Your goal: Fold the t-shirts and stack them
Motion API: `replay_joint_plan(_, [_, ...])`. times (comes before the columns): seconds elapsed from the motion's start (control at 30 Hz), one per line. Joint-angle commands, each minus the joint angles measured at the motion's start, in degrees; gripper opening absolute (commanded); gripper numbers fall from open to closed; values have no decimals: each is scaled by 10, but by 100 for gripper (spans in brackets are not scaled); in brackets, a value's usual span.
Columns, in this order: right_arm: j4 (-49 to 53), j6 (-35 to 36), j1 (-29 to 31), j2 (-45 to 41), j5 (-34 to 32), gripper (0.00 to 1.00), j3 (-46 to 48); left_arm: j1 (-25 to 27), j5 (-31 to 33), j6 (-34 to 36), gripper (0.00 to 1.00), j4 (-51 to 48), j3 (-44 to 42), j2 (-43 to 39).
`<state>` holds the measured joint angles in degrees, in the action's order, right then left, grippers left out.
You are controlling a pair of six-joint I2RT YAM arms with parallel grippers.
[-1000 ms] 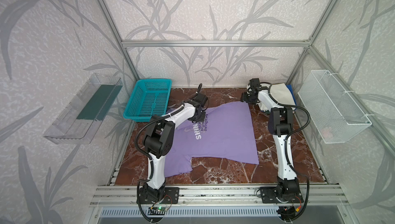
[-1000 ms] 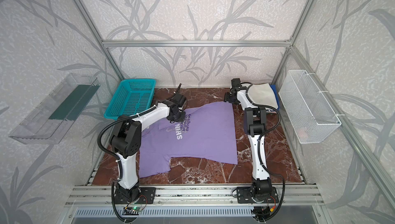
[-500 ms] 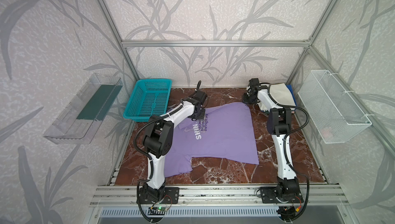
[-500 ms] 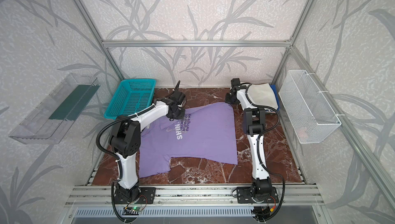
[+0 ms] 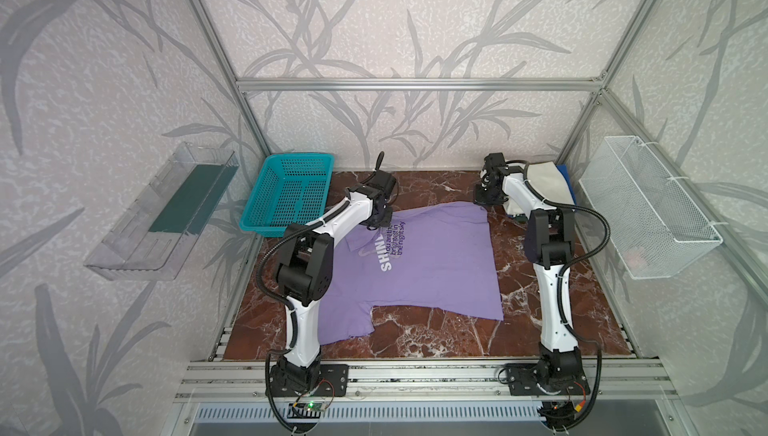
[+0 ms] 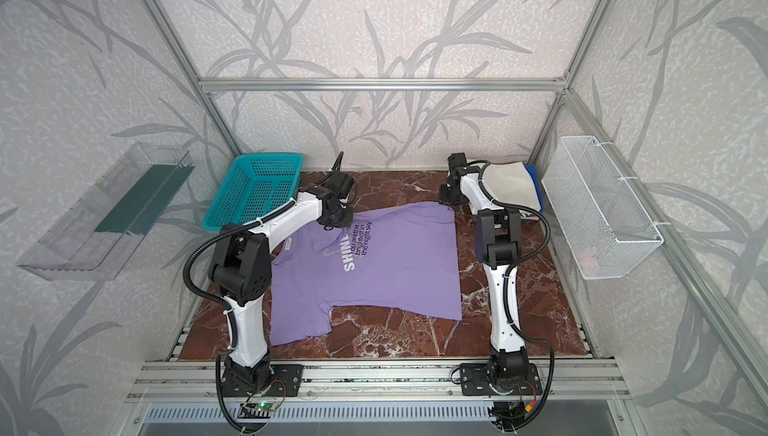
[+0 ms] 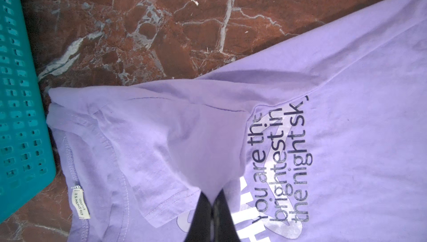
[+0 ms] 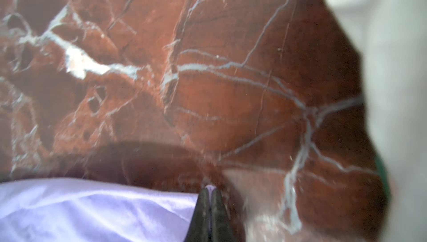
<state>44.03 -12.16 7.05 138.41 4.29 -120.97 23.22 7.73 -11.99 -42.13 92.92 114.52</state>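
**Lavender t-shirt (image 5: 432, 271) pinched at two far points**

It lies spread across the middle of the marble table (image 5: 415, 342). The left gripper (image 7: 212, 200) is clamped on a raised fold near the collar, at the shirt's 11 o'clock. The right gripper (image 8: 209, 191) nips its 1 o'clock corner. A cream t-shirt (image 5: 544, 180) sits at the table's 2 o'clock and a teal basket (image 5: 299, 158) at 10 o'clock.

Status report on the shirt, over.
Left gripper shut on purple t-shirt by the lettering. Right gripper shut on its far corner. Cream t-shirt lies beside, apart.
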Motion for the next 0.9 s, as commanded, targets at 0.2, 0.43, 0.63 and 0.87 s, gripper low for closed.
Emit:
replay_joint_plan(0.2, [-94, 15, 11, -152, -40, 0, 168, -1, 12, 9, 0, -13, -15, -50])
replay_joint_plan(0.43, [-210, 9, 12, -235, -54, 0, 331, -1, 6, -5, 0, -5, -63, -87])
replay_joint_plan(0.63, [-294, 8, 22, -281, -63, 0, 441, -1, 12, -16, 0, 14, -130, -125])
replay_joint_plan(0.87, [-346, 8, 36, -331, -73, 0, 513, -1, 7, -29, 0, 25, -171, -147])
